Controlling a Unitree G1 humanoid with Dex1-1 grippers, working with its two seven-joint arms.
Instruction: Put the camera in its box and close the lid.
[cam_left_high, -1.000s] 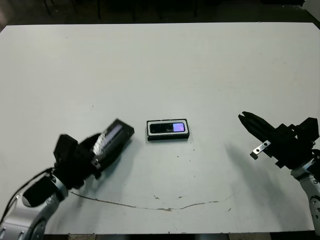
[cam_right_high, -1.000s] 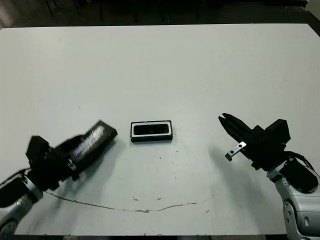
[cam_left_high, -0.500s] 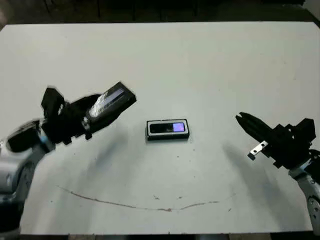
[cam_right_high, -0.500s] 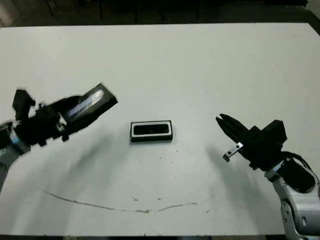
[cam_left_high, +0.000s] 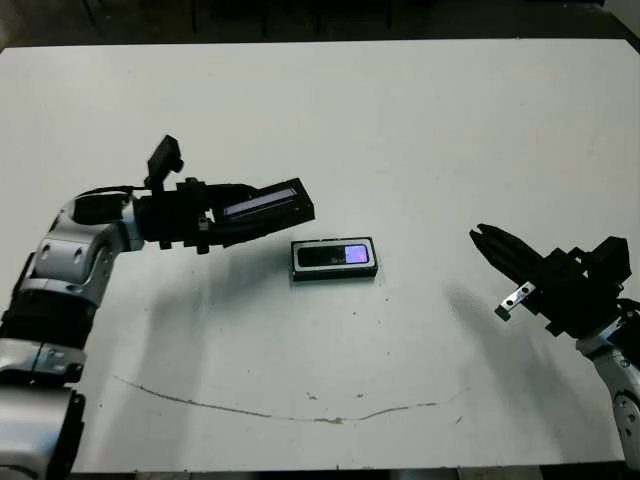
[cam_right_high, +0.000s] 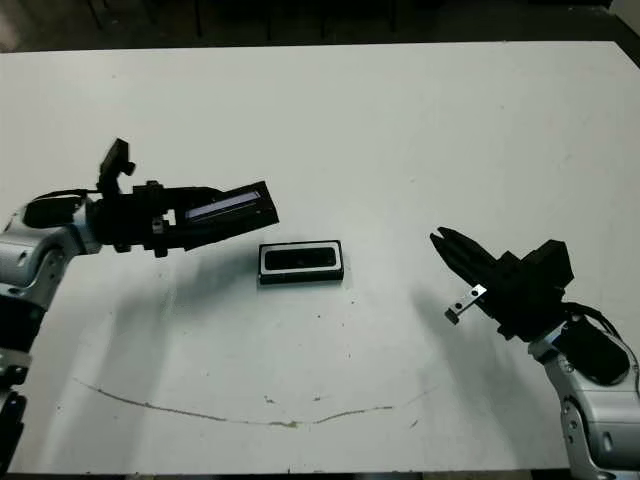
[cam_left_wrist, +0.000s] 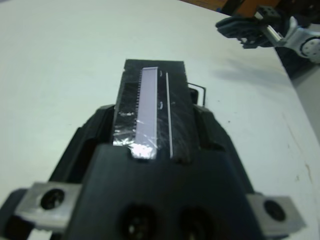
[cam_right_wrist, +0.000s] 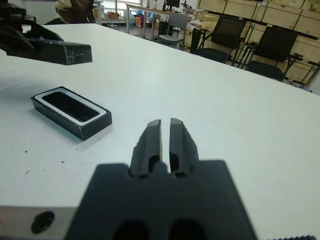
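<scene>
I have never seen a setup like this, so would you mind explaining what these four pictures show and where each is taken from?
This is a humanoid robot with two arms at a white table. The two wide pictures come from a stereo camera on its head, looking down; the other two come from cameras on its wrists, looking along each claw. On the table lies a small black box with a white lining, and a slim dark camera rests inside it. The left claw holds the flat black lid in the air, beside the box and not yet over it. The right claw holds nothing, its two fingers nearly together, off to the side.
</scene>
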